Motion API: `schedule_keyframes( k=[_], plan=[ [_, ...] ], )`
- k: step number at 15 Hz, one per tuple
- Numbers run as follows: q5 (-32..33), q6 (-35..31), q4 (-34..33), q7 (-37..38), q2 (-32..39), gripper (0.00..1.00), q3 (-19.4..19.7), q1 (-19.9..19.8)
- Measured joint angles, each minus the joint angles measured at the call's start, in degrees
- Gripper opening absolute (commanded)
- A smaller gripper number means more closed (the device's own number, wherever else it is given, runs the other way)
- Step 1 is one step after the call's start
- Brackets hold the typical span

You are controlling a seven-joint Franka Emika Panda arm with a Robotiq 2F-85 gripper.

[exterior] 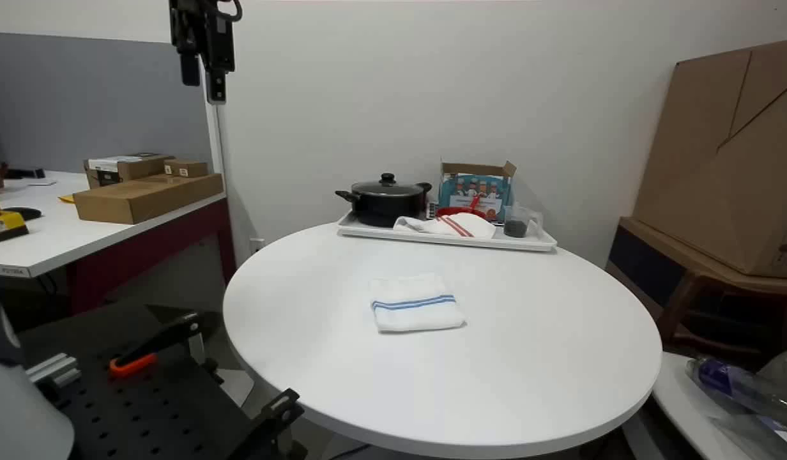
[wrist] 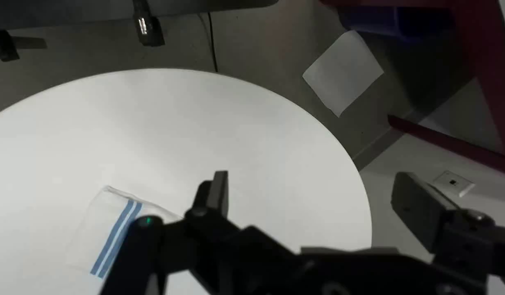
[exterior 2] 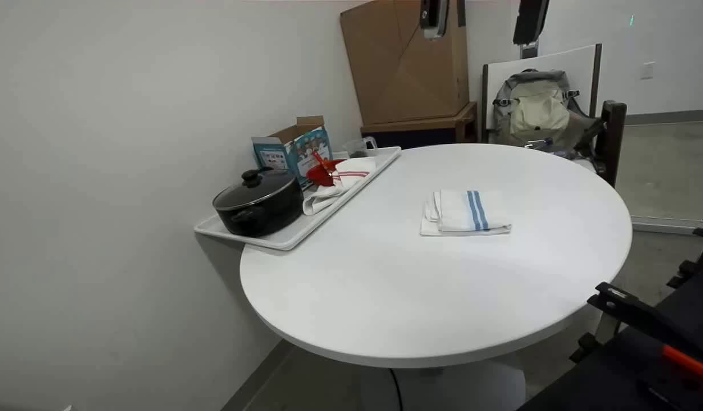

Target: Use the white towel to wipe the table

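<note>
A round white table (exterior: 527, 364) fills the middle of both exterior views. Near it, a tall brown cardboard box (exterior: 719, 160) stands by the wall. A long white rectangular tray (exterior: 446, 241) rests on the table's wall side, partly jutting past its rim. On the tray sit a round black lidded pot (exterior: 386, 206) and, beside it, an open blue printed carton (exterior: 473, 186). The black 2-finger gripper (wrist: 314, 200) hangs fingers down, well above the table, its jaws wide apart in the wrist view. The folded white cloth towel with 2 blue stripes (exterior: 418, 304) lies flat on the table, near its middle, well apart from tray and gripper. A crumpled white cloth with red stripes (exterior: 457, 225) lies near the tray's front edge; behind it, partly hidden, is a red vessel (exterior 2: 318, 174), and near the tray's end stands a clear cup with a handle (exterior 2: 357, 149), something dark inside it
</note>
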State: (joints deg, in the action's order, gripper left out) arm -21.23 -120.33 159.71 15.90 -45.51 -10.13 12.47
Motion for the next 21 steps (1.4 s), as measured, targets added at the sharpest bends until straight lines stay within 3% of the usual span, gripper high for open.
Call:
schedule_keyframes(
  k=[5, 10, 15, 21],
  plan=[
    [0.3, -0.3, -0.3, -0.2, 0.5, 1.00, 0.6, -1.2],
    [2.6, -6.0, -0.7, -1.9, 4.0, 1.00, 3.0, -7.1],
    [6.0, -15.0, -2.2, -3.7, 12.1, 1.00, 5.1, -11.2],
    [8.5, -21.5, -8.9, -8.7, 27.1, 1.00, 8.9, -12.4]
  ],
)
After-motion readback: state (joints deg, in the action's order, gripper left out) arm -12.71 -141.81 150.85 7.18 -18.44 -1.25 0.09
